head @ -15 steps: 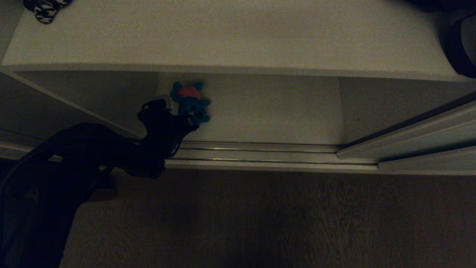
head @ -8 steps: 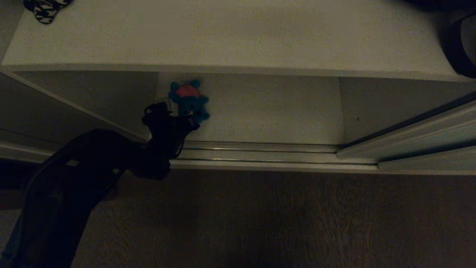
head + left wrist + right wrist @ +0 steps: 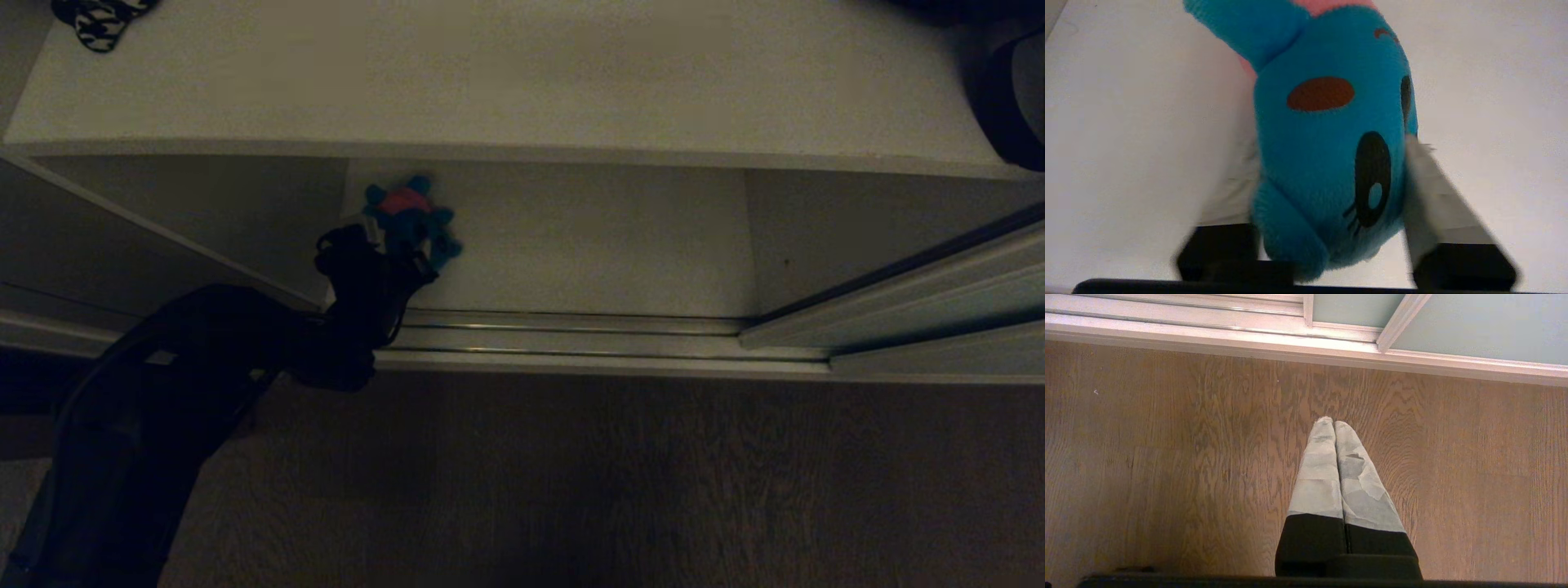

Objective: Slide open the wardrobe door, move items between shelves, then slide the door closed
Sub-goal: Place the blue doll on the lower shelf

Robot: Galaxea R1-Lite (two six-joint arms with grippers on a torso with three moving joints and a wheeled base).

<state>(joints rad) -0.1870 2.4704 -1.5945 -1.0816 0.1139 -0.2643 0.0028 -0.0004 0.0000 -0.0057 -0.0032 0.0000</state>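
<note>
Pulling back now, the left end effector, fingers spread either side of the teal plush toy on the lower shelf (one still touching), could drag it off the edge.

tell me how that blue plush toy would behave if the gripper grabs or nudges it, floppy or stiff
Probably soft and squashy: the blue plush toy is fuzzy knit fabric with a rounded, stuffed look between the left gripper fingers. Likely light, given its small size on the lower shelf in the head view. Its fuzzy surface suggests it won't slip, and if nudged it would likely flop over rather than roll.
</note>
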